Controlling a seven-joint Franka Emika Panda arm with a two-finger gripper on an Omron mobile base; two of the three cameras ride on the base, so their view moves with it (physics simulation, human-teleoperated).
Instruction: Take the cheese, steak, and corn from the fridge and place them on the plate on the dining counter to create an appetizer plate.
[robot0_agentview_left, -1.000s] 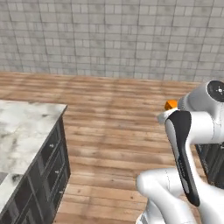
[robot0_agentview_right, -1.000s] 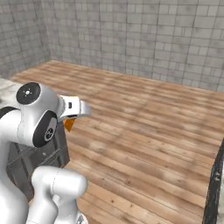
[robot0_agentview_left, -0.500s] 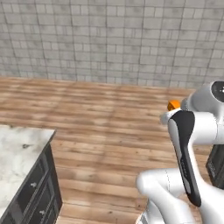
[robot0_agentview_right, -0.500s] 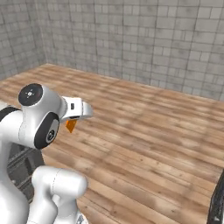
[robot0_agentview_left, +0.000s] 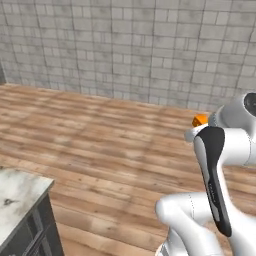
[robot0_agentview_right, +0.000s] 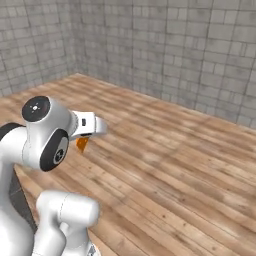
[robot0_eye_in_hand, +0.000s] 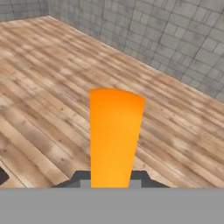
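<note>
The cheese (robot0_eye_in_hand: 114, 140) is an orange wedge that stands up between the two dark fingertips (robot0_eye_in_hand: 81, 177) in the hand view. My gripper (robot0_eye_in_hand: 112, 179) is shut on its lower end. From the left base view the cheese (robot0_agentview_left: 200, 120) peeks out as an orange spot beside the white hand, above the arm's dark elbow. In the right base view the cheese (robot0_agentview_right: 81, 144) hangs below the hand, with the gripper (robot0_agentview_right: 83, 138) held over bare wooden floor. The fridge, steak, corn, plate and dining counter are out of view.
A small marble top on dark cabinets (robot0_agentview_left: 21, 199) fills the lower left corner of the left base view. Wooden floor (robot0_agentview_right: 170, 165) stretches ahead to a grey tiled wall (robot0_agentview_left: 125, 45).
The whole picture has shifted, so the base has moved. The marble top has slid toward the lower left corner of the left base view. The cheese stays in the gripper.
</note>
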